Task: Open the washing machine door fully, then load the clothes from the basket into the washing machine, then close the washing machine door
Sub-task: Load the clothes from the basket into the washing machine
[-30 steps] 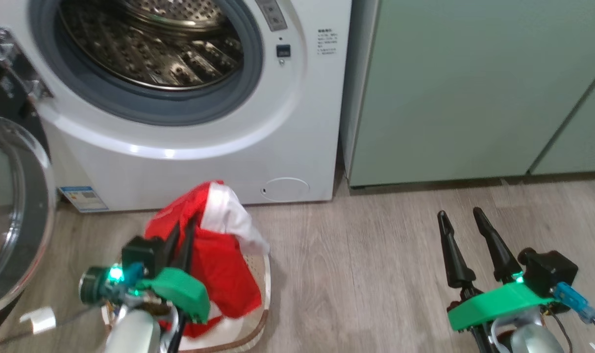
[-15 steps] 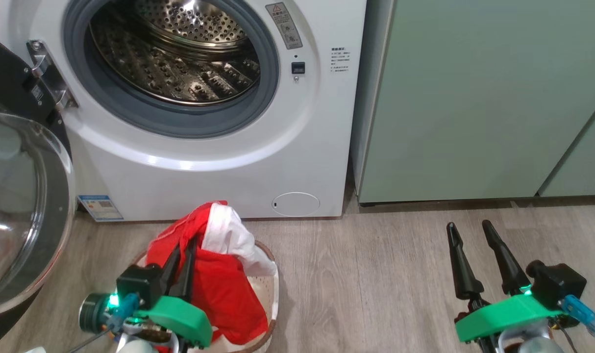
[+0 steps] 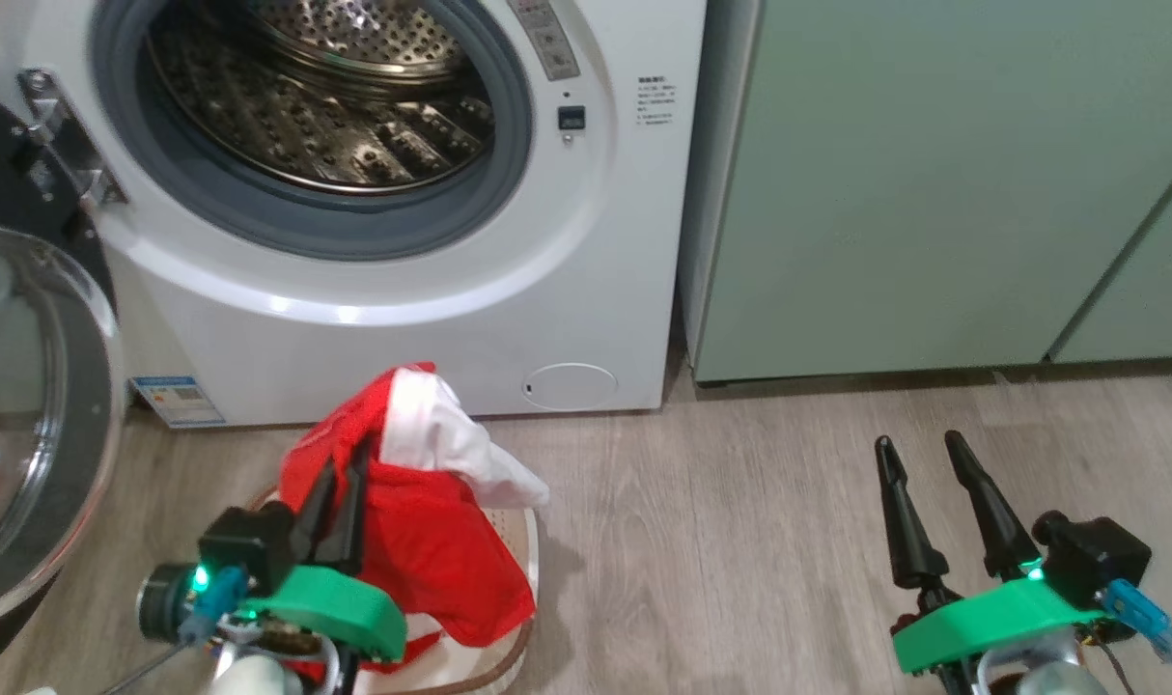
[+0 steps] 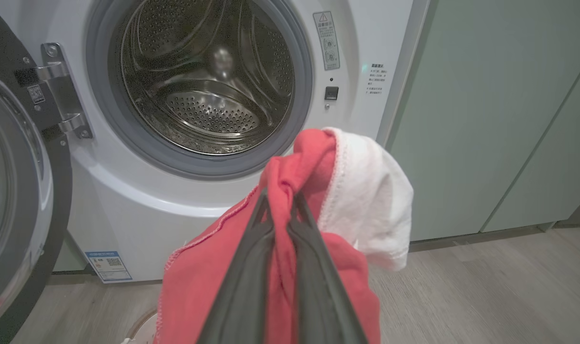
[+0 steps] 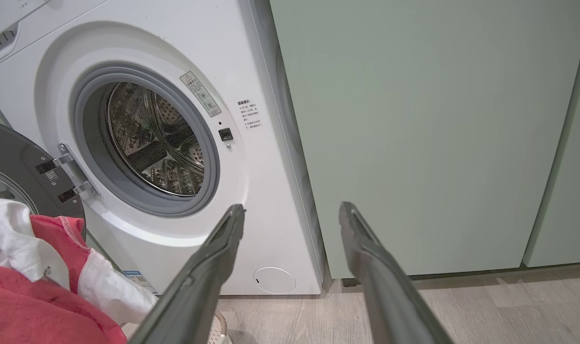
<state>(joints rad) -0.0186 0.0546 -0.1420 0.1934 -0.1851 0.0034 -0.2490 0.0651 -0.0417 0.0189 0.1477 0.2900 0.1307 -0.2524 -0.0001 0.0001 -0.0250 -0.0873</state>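
The white washing machine (image 3: 403, 319) stands with its steel drum (image 4: 204, 91) exposed, and the washing machine door (image 3: 26, 415) is swung wide to the left, glass bowl facing out. My left gripper (image 3: 345, 463) is shut on the red and white clothes (image 3: 422, 512), which hang from its fingers above the basket (image 3: 509, 618). In the left wrist view the clothes (image 4: 318, 210) are bunched around the fingertips, in front of and below the drum mouth. My right gripper (image 3: 919, 449) stands open over the floor at the right, holding nothing; its fingers (image 5: 218, 253) are spread wide apart.
Pale green cabinets (image 3: 934, 183) stand right of the washing machine. Wood-look floor (image 3: 721, 541) lies bare between the two grippers. A blue energy sticker (image 3: 176, 401) and a round cover (image 3: 572, 386) sit low on the machine's front.
The head camera has shifted up and down. The left gripper keeps its hold on the clothes, which stay lifted over the basket. The right gripper stays open in place.
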